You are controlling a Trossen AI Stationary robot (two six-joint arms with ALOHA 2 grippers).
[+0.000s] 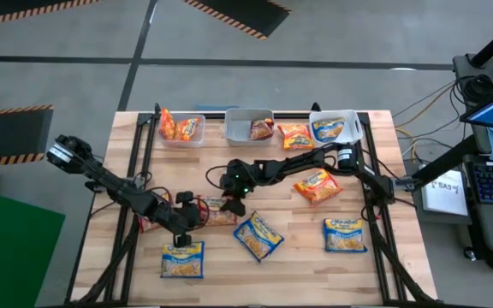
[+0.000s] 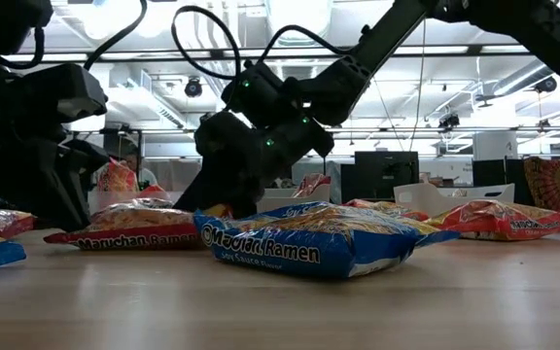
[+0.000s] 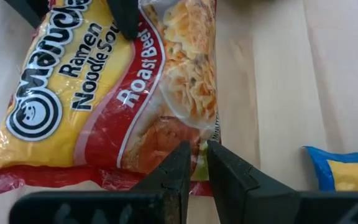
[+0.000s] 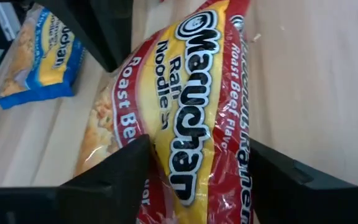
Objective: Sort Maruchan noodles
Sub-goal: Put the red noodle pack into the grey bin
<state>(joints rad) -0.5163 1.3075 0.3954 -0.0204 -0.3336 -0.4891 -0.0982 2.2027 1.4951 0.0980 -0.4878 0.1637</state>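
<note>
A red-and-yellow Roast Beef Maruchan packet [image 1: 219, 211] lies on the table's middle between both grippers and shows large in the left wrist view [image 3: 104, 93] and the right wrist view [image 4: 191, 118]. My left gripper [image 1: 187, 224] is shut at its near-left edge. My right gripper [image 1: 234, 205] is open above its other end, with fingers [image 4: 123, 174] on either side of the packet's width; I cannot tell whether they touch it. Blue packets [image 1: 258, 235] [image 1: 182, 259] [image 1: 345, 233] and an orange one [image 1: 317, 186] lie flat around. My left gripper pinches the red packet's edge [image 3: 197, 171] between its two nearly closed fingers [image 3: 182, 162], coming at it low from the table's left. The packet rests on the table in the low view [image 2: 134, 233].
Three bins stand along the far edge: the left [image 1: 182, 128] with orange packets, the middle [image 1: 248, 127] with a red one, the right [image 1: 336, 127] with a blue one. An orange packet [image 1: 296, 137] lies between bins. Another red packet [image 1: 146, 224] lies under the left arm.
</note>
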